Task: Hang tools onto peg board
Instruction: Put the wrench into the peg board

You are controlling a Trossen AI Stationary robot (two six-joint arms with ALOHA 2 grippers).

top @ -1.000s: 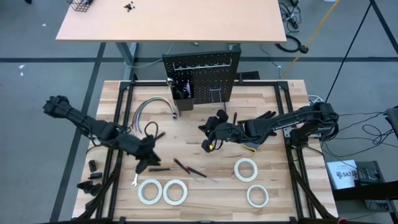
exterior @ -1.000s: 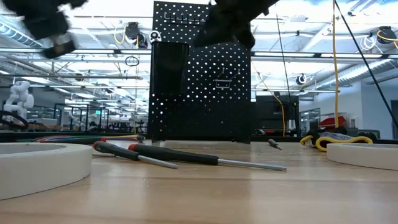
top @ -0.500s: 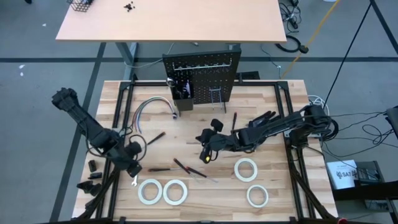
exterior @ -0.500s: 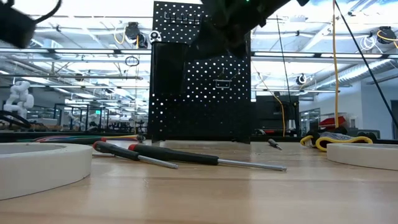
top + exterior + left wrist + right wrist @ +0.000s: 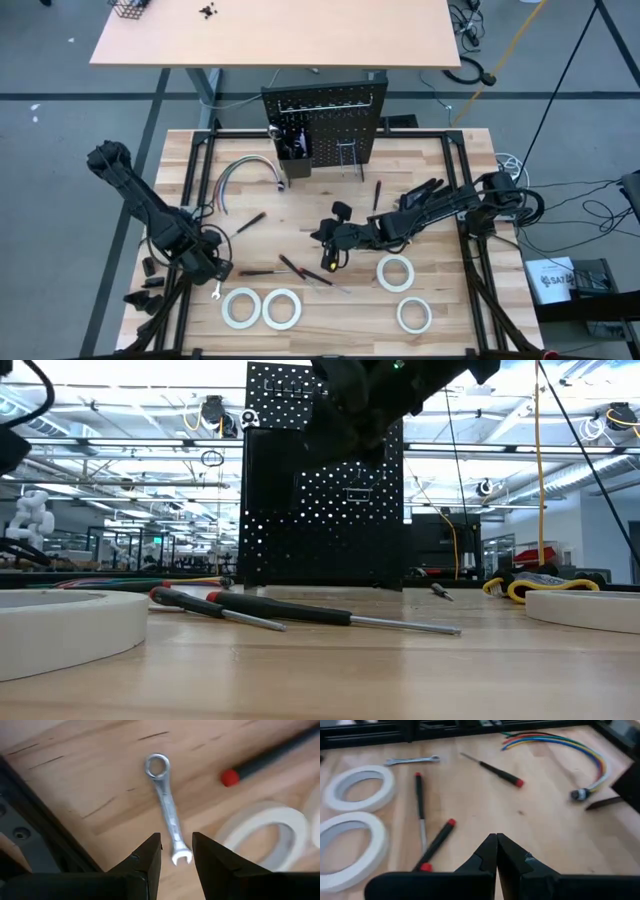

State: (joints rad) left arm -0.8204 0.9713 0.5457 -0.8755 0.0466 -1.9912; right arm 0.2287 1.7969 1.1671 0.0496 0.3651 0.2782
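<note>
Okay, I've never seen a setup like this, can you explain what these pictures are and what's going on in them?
This is a robot with two dark arms at a wooden table. One picture looks straight down, one looks level across the tabletop, and two come from cameras on the arms' wrists. The left hand is open and hovers over a silver wrench; it holds nothing. The right hand is shut and empty, above the middle of the table. Lying around are screwdrivers, white tape rolls and a coloured cable bundle. At the back stands a black peg board, where the tools should hang.
</note>
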